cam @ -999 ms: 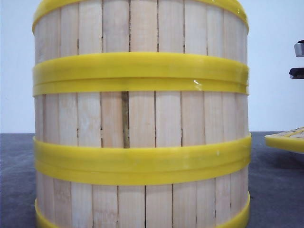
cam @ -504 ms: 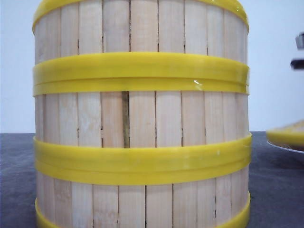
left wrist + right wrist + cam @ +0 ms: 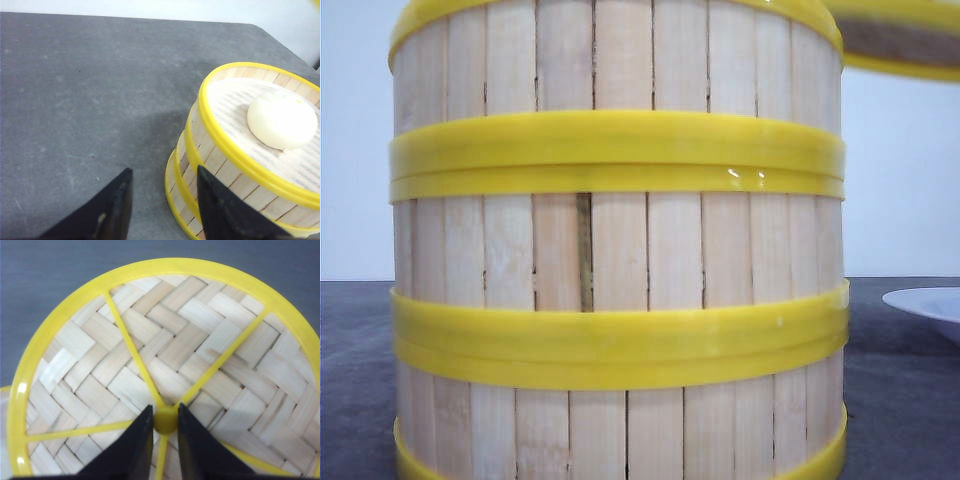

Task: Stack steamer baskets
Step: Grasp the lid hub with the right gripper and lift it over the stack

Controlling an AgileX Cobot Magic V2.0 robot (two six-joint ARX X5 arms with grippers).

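Note:
The steamer baskets [image 3: 620, 250] stand stacked three high right before the front camera, pale slats between yellow bands. In the left wrist view the stack [image 3: 225, 160] shows a white bun [image 3: 282, 119] lying on the cloth of the top basket. My left gripper [image 3: 164, 170] is open beside the stack's lower wall, one finger over the table, the other in front of the wall, holding nothing. My right gripper [image 3: 164, 412] is shut on the yellow knob [image 3: 165, 421] of the flat woven lid [image 3: 165, 340]. That lid [image 3: 900, 40] hangs high at the upper right of the front view.
A white plate [image 3: 930, 300] sits on the dark grey table [image 3: 900, 400] to the right of the stack. In the left wrist view, the grey table top [image 3: 75, 100] stretches away to a rounded far corner.
The lid has risen from the plate at the right to the top right corner, carried by my right gripper. The plate is now uncovered. The stack has not moved.

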